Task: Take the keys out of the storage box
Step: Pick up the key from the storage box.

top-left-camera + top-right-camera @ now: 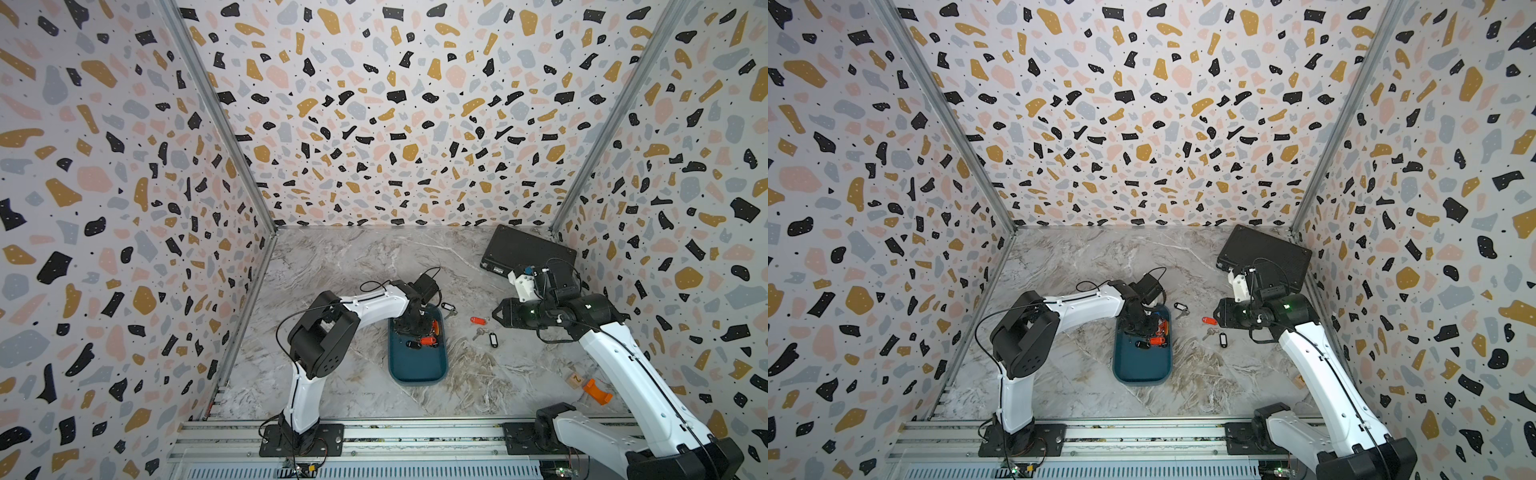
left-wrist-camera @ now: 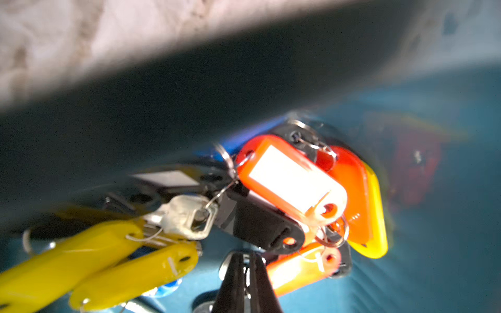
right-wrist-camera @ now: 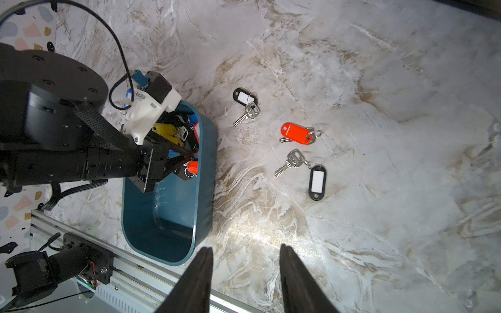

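The left gripper (image 2: 246, 254) stands inside the storage box (image 1: 417, 370). Its fingers are closed tip to tip against the heap of keys (image 2: 290, 184) at the box end nearer the rear edge of the worktop (image 1: 332, 270). You cannot tell whether a ring is pinched. The right gripper (image 3: 246, 246) hangs with fingers apart, holding nothing. 3 loose keys (image 3: 295, 132) lie between the box and the worktop's right edge.

a robot lab test cell: terrazzo-print panel walls (image 1: 395, 104), aluminium rail (image 1: 415, 434) (slotted extrusion), marble-look tabletop (image 1: 353, 266).
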`<state>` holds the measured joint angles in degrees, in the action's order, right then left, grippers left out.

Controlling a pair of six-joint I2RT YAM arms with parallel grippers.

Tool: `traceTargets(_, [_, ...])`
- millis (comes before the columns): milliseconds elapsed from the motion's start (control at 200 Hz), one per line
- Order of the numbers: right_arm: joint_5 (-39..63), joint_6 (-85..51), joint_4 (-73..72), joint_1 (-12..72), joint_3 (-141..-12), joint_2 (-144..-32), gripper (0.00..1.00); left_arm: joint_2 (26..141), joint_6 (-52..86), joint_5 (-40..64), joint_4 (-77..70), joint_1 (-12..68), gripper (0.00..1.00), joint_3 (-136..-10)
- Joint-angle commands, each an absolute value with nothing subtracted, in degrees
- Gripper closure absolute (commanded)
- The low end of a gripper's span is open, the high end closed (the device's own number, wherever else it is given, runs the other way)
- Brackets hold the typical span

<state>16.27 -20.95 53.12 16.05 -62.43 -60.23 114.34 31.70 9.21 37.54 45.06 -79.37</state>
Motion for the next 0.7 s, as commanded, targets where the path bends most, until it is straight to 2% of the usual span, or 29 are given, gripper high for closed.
traceTargets(0, [16.6, -20.7, 54.8, 15.8, -63.7, -58.5, 0.55, 115.2, 32.1, 10.1, 40.4, 45.2, 0.99, -78.6])
traceTargets(295, [16.8, -20.9, 55.0, 15.9, -63.9, -58.1, 0.56, 110.4, 32.6, 8.6, 42.7, 45.2, 1.00, -78.6])
traceTargets(696, [17.0, -21.4, 55.2, 15.8, -63.9, -57.7, 0.57, 96.1, 35.0, 5.8, 45.6, 45.3, 1.00, -75.9])
